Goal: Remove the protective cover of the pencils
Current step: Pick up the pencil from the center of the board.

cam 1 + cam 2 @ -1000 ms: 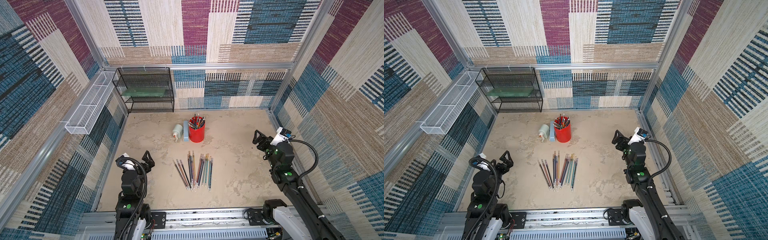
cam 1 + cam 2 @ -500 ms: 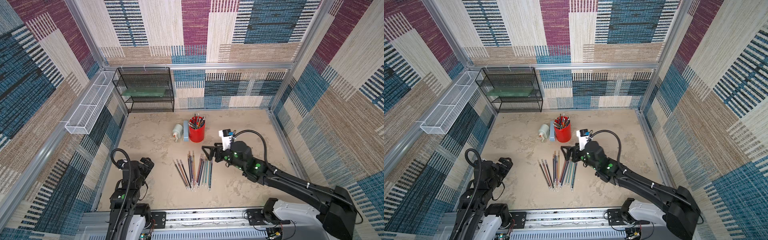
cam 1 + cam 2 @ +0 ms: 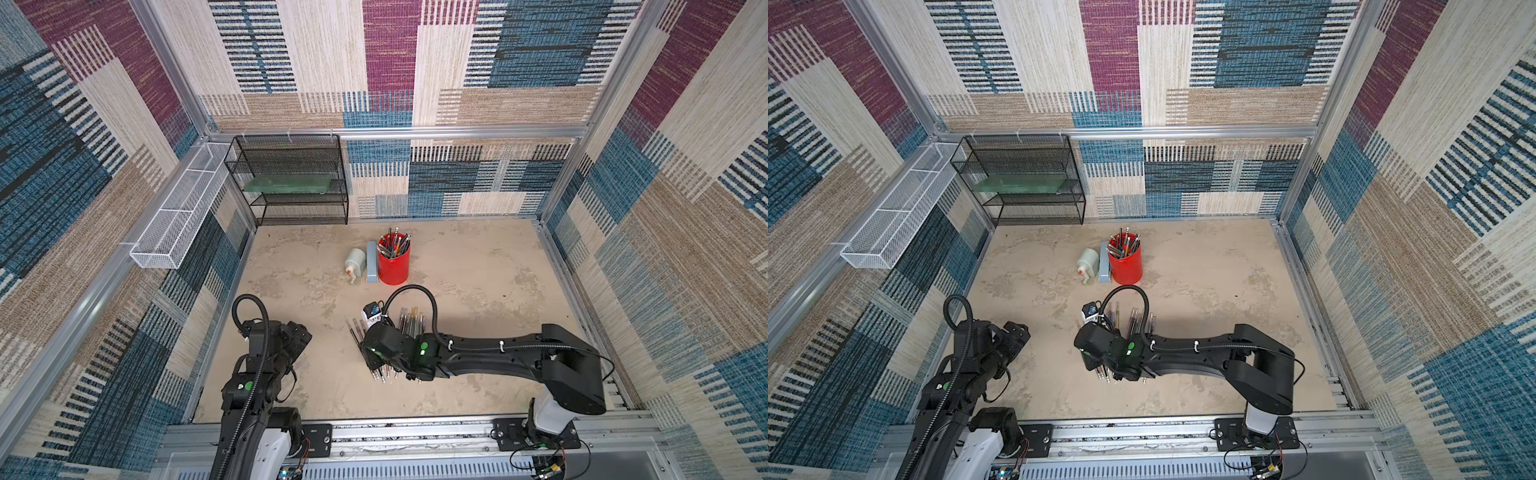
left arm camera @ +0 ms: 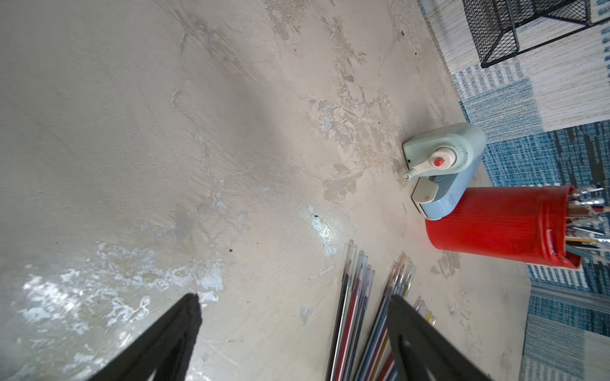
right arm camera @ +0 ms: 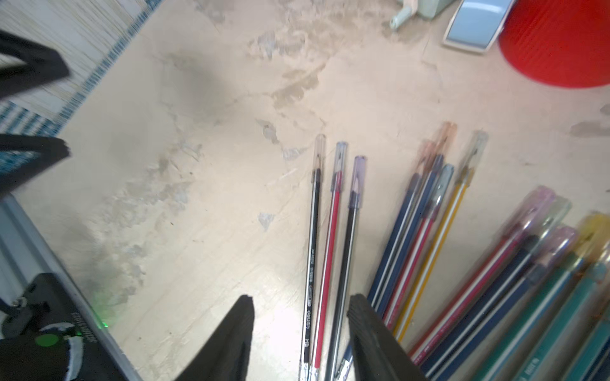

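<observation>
**Pencil row half-buried under the right arm**

In both top views, lower centre, the right arm [image 3: 490,353] [image 3: 1183,353] covers the middle of the pencils [image 3: 409,322]. Only their ends poke out, the caps too small to make out. The right wrist view smears the right-hand pencils [image 5: 528,264] and cuts off perhaps half the red cup [image 5: 558,43].

Far right of the table [image 3: 478,266]: open floor, free passage. Far centre: red cup [image 3: 393,266], blue-grey block [image 3: 371,262] and pencil sharpener [image 3: 355,261] stand close-set. Far-left corner is blocked by the black mesh shelf [image 3: 291,187]. White wire basket [image 3: 174,220] hangs along the left wall, above table level. Right arm [image 3: 490,353] lies low across near right, covering the pencils [image 3: 411,322]. Bare strip between the left gripper [image 3: 303,334] and the pencils.
</observation>
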### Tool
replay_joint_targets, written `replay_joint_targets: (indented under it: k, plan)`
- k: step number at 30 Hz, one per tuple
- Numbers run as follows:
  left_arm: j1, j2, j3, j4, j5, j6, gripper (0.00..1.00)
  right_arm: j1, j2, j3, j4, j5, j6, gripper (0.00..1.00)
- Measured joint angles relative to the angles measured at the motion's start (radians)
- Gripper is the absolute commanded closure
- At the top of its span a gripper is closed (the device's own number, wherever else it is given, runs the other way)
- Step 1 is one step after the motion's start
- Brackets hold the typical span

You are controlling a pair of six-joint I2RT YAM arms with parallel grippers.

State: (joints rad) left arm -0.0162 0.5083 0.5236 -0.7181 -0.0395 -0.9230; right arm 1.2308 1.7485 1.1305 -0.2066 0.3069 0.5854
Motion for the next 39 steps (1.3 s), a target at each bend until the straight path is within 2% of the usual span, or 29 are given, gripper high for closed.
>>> replay_joint_targets:
  k: [5,8,19,26,39]
  plan:
    - [0.0,-0.051,0.013,-0.06,-0.008,-0.016,0.02,0.007,0.084,0.051,-0.04,-0.005,0.004,0.6]
    - [0.0,-0.066,0.011,-0.065,-0.008,-0.04,0.11,0.014,0.123,0.074,-0.052,-0.01,0.004,0.62]
    - [0.0,-0.069,-0.004,-0.085,0.035,-0.076,0.1,0.014,0.256,0.177,-0.118,-0.009,0.004,0.66]
    - [0.0,-0.07,-0.015,-0.085,0.045,-0.108,0.06,0.013,0.305,0.224,-0.153,-0.008,0.004,0.7]
    - [0.0,-0.071,-0.003,-0.087,0.047,-0.113,0.06,0.002,0.354,0.275,-0.165,0.016,0.015,0.78]
